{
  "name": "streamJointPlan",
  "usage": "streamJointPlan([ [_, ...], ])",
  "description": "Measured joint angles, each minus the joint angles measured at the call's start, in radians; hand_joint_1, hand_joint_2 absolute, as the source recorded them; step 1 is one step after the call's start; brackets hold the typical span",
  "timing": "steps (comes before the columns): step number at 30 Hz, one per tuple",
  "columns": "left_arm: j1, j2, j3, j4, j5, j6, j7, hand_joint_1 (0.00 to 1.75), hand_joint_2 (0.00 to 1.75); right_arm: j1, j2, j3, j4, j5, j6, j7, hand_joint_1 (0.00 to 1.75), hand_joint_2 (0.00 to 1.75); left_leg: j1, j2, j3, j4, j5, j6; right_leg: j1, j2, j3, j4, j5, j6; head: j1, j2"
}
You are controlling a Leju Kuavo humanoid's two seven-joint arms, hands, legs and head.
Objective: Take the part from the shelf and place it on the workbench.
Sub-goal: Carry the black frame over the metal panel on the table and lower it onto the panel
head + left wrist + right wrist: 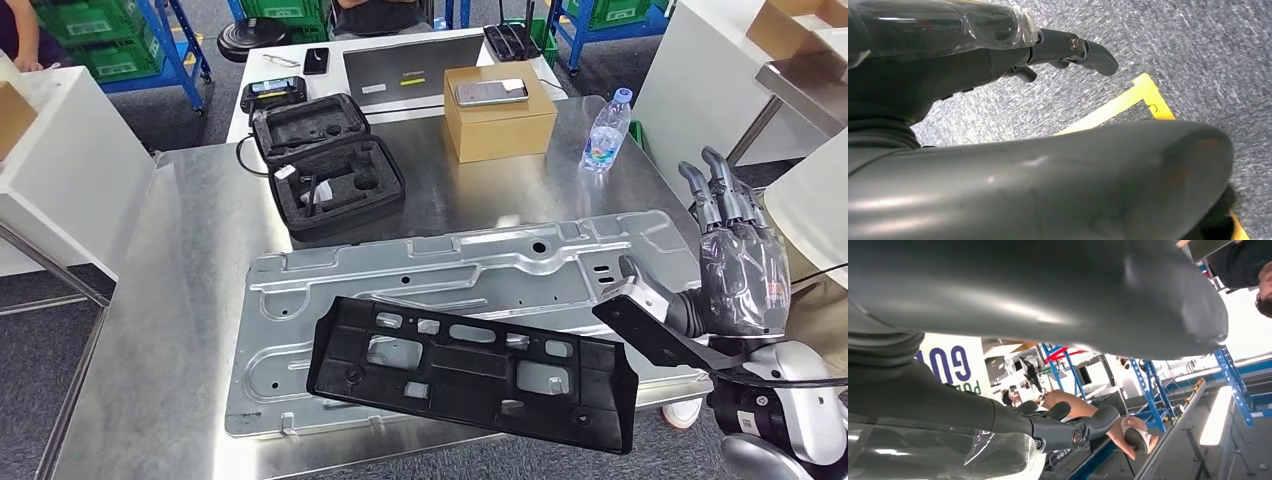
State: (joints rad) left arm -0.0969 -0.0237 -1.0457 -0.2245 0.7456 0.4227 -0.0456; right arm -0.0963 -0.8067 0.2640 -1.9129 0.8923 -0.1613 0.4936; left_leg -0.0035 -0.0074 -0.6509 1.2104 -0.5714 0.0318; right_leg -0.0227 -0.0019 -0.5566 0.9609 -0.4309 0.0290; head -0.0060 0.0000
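Head view: black part lengthwise left-right, seemingly tilted

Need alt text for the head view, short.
A black plastic panel lies on a large pressed metal sheet on a steel workbench, with the right robot hand beside the panel's right end, fingers extended. Behind stand an open foam-lined case, a cardboard box with a phone on top, and a water bottle.

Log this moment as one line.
part: black plastic panel over metal sheet | right hand: open, beside it | left hand: hanging, holds nothing
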Motion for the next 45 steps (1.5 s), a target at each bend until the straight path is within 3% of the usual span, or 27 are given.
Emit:
streamJointPlan([
  [1, 0.001, 0.000, 0.001, 0.000, 0.001, 0.000, -0.002, 0.00, 0.00, 0.008, 0.000, -0.004, -0.006, 0.002, 0.000, 0.002, 0.00, 0.00, 0.001, 0.000, -0.017, 0.048, -0.018, -0.002, 0.001, 0.000, -0.005, 0.000, 0.003, -0.001, 0.000, 0.000],
  [2, 0.001, 0.000, 0.002, 0.000, 0.002, 0.000, -0.003, 0.00, 0.00, 0.016, 0.001, -0.009, -0.012, 0.005, 0.000, 0.004, 0.00, 0.00, 0.002, 0.000, -0.016, 0.058, -0.017, -0.003, 0.001, 0.000, -0.009, 0.000, 0.006, 0.000, 0.000, 0.000],
  [3, 0.001, 0.000, 0.003, 0.000, 0.003, 0.000, -0.004, 0.00, 0.00, 0.024, 0.001, -0.016, -0.018, 0.007, 0.001, 0.007, 0.00, 0.00, 0.002, 0.000, 0.008, 0.023, 0.003, -0.001, 0.001, 0.000, -0.011, 0.000, 0.009, 0.001, 0.000, 0.000],
  [6, -0.001, 0.001, 0.008, 0.001, 0.004, 0.000, -0.009, 0.00, 0.00, 0.046, 0.002, -0.038, -0.039, 0.013, 0.001, 0.014, 0.00, 0.00, -0.002, 0.000, 0.133, -0.199, 0.083, 0.012, 0.002, 0.000, -0.015, 0.001, 0.017, 0.009, 0.000, 0.000],
  [7, -0.002, 0.001, 0.009, 0.001, 0.005, 0.000, -0.011, 0.00, 0.00, 0.052, 0.002, -0.045, -0.044, 0.014, 0.001, 0.016, 0.00, 0.00, -0.005, 0.000, 0.153, -0.241, 0.094, 0.016, 0.003, 0.000, -0.017, 0.001, 0.020, 0.014, 0.000, 0.000],
  [11, 0.000, 0.001, 0.014, 0.001, 0.007, 0.000, -0.014, 0.00, 0.00, 0.085, 0.001, -0.075, -0.063, 0.016, 0.000, 0.020, 0.00, 0.00, -0.010, 0.001, 0.154, -0.266, 0.116, 0.036, -0.001, 0.001, -0.026, 0.009, 0.020, 0.034, 0.000, 0.000],
  [13, -0.001, 0.002, 0.016, 0.001, 0.009, 0.001, -0.013, 0.00, 0.00, 0.104, 0.001, -0.093, -0.070, 0.016, -0.001, 0.021, 0.00, 0.00, -0.007, 0.003, 0.146, -0.273, 0.132, 0.049, -0.003, 0.002, -0.056, 0.079, -0.036, 0.038, 0.001, 0.000],
  [15, -0.001, 0.003, 0.016, 0.001, 0.008, 0.002, -0.011, 0.00, 0.00, 0.122, 0.002, -0.109, -0.073, 0.016, -0.002, 0.024, 0.00, 0.00, -0.009, 0.004, 0.134, -0.273, 0.141, 0.055, -0.003, 0.002, -0.106, 0.214, -0.117, 0.041, 0.002, 0.000],
  [16, -0.001, 0.003, 0.016, 0.001, 0.007, 0.002, -0.009, 0.00, 0.00, 0.131, 0.002, -0.115, -0.074, 0.015, -0.004, 0.026, 0.00, 0.00, -0.010, 0.004, 0.128, -0.272, 0.145, 0.056, -0.003, 0.002, -0.123, 0.268, -0.141, 0.043, 0.003, 0.000],
  [17, 0.000, 0.003, 0.016, 0.001, 0.005, 0.002, -0.006, 0.00, 0.00, 0.141, 0.002, -0.121, -0.074, 0.013, -0.006, 0.027, 0.00, 0.00, -0.011, 0.005, 0.122, -0.271, 0.150, 0.055, -0.003, 0.001, -0.123, 0.290, -0.147, 0.044, 0.003, 0.000],
  [18, 0.001, 0.002, 0.016, 0.001, 0.003, 0.002, -0.003, 0.00, 0.00, 0.151, 0.002, -0.128, -0.075, 0.011, -0.009, 0.028, 0.00, 0.00, -0.010, 0.004, 0.116, -0.270, 0.153, 0.053, -0.004, 0.001, -0.103, 0.270, -0.135, 0.045, 0.003, 0.000],
  [21, 0.000, 0.002, 0.016, 0.001, -0.006, 0.002, 0.001, 0.00, 0.00, 0.177, 0.002, -0.155, -0.084, 0.009, -0.018, 0.027, 0.00, 0.00, -0.010, 0.003, 0.102, -0.256, 0.158, 0.045, -0.008, 0.002, 0.024, 0.068, -0.067, 0.045, 0.003, 0.000],
  [22, -0.001, 0.003, 0.016, 0.001, -0.009, 0.002, 0.001, 0.00, 0.00, 0.188, 0.002, -0.164, -0.088, 0.008, -0.020, 0.026, 0.00, 0.00, -0.012, 0.003, 0.097, -0.250, 0.159, 0.040, -0.007, 0.003, 0.049, 0.022, -0.056, 0.042, 0.003, 0.000],
  [25, 0.001, 0.003, 0.016, 0.001, -0.016, 0.002, 0.000, 0.00, 0.00, 0.222, 0.001, -0.188, -0.100, 0.007, -0.022, 0.027, 0.00, 0.00, -0.014, 0.000, 0.088, -0.246, 0.167, 0.023, -0.001, 0.002, 0.052, 0.003, -0.044, 0.022, 0.002, 0.000],
  [27, 0.002, 0.002, 0.016, 0.001, -0.019, 0.002, 0.000, 0.00, 0.00, 0.236, 0.001, -0.201, -0.107, 0.006, -0.023, 0.028, 0.00, 0.00, -0.009, -0.001, 0.073, -0.221, 0.147, 0.012, -0.001, -0.004, 0.043, 0.001, -0.033, 0.007, 0.001, 0.000],
  [28, 0.002, 0.002, 0.016, 0.001, -0.021, 0.002, -0.001, 0.00, 0.00, 0.243, 0.001, -0.207, -0.110, 0.006, -0.024, 0.028, 0.00, 0.00, -0.007, -0.001, 0.056, -0.183, 0.117, 0.006, -0.002, -0.010, 0.036, -0.001, -0.027, 0.001, 0.000, 0.000],
  [31, 0.000, 0.001, 0.015, 0.001, -0.025, 0.002, -0.002, 0.00, 0.00, 0.263, 0.001, -0.224, -0.117, 0.005, -0.027, 0.029, 0.00, 0.00, -0.001, 0.001, -0.017, 0.015, 0.003, -0.008, 0.001, -0.026, 0.016, 0.000, -0.014, -0.006, -0.001, 0.000],
  [32, 0.001, 0.001, 0.015, 0.001, -0.026, 0.002, -0.002, 0.00, 0.00, 0.269, 0.002, -0.229, -0.117, 0.004, -0.028, 0.029, 0.00, 0.00, 0.000, 0.001, -0.025, 0.052, -0.013, -0.009, 0.002, -0.029, 0.009, 0.000, -0.009, -0.005, -0.001, 0.000],
  [33, 0.002, 0.001, 0.014, 0.001, -0.026, 0.002, -0.002, 0.00, 0.00, 0.274, 0.002, -0.233, -0.118, 0.003, -0.029, 0.030, 0.00, 0.00, 0.000, 0.001, -0.011, 0.047, -0.009, -0.008, 0.002, -0.032, 0.004, 0.000, -0.004, -0.004, -0.001, 0.000],
  [34, 0.002, 0.001, 0.014, 0.001, -0.026, 0.002, -0.002, 0.00, 0.00, 0.279, 0.002, -0.238, -0.118, 0.001, -0.031, 0.031, 0.00, 0.00, -0.001, 0.001, 0.023, -0.001, 0.011, -0.005, 0.003, -0.034, -0.001, 0.000, 0.000, -0.002, -0.001, 0.000],
  [36, 0.000, 0.001, 0.013, 0.001, -0.026, 0.002, -0.002, 0.00, 0.00, 0.284, 0.002, -0.249, -0.120, -0.003, -0.036, 0.032, 0.00, 0.00, -0.005, 0.004, 0.124, -0.163, 0.062, 0.006, 0.004, -0.038, -0.008, 0.001, 0.008, 0.002, -0.001, 0.000],
  [38, -0.003, 0.001, 0.013, 0.001, -0.026, 0.002, -0.002, 0.00, 0.00, 0.291, 0.003, -0.259, -0.122, -0.004, -0.044, 0.032, 0.00, 0.00, -0.013, 0.008, 0.179, -0.263, 0.088, 0.017, 0.004, -0.042, -0.012, 0.001, 0.016, 0.010, -0.001, 0.000],
  [41, -0.002, 0.001, 0.013, 0.001, -0.026, 0.003, -0.002, 0.00, 0.00, 0.303, 0.005, -0.270, -0.123, -0.008, -0.053, 0.033, 0.00, 0.00, -0.016, 0.009, 0.179, -0.278, 0.104, 0.032, 0.001, -0.040, -0.015, 0.001, 0.026, 0.028, -0.001, 0.000],
  [42, -0.002, 0.001, 0.013, 0.001, -0.026, 0.003, -0.002, 0.00, 0.00, 0.308, 0.006, -0.274, -0.123, -0.010, -0.056, 0.033, 0.00, 0.00, -0.014, 0.010, 0.176, -0.283, 0.113, 0.038, -0.001, -0.034, -0.021, 0.011, 0.015, 0.032, 0.000, 0.000],
  [43, -0.003, 0.000, 0.013, 0.001, -0.026, 0.003, -0.002, 0.00, 0.00, 0.313, 0.007, -0.278, -0.123, -0.011, -0.060, 0.033, 0.00, 0.00, -0.012, 0.010, 0.172, -0.287, 0.123, 0.045, -0.001, -0.026, -0.033, 0.040, -0.011, 0.035, 0.000, 0.000],
  [45, -0.004, 0.000, 0.013, 0.001, -0.026, 0.004, -0.001, 0.00, 0.00, 0.325, 0.010, -0.285, -0.123, -0.013, -0.068, 0.033, 0.00, 0.00, -0.011, 0.009, 0.159, -0.289, 0.136, 0.053, -0.002, -0.013, -0.079, 0.158, -0.092, 0.038, 0.002, 0.000],
])
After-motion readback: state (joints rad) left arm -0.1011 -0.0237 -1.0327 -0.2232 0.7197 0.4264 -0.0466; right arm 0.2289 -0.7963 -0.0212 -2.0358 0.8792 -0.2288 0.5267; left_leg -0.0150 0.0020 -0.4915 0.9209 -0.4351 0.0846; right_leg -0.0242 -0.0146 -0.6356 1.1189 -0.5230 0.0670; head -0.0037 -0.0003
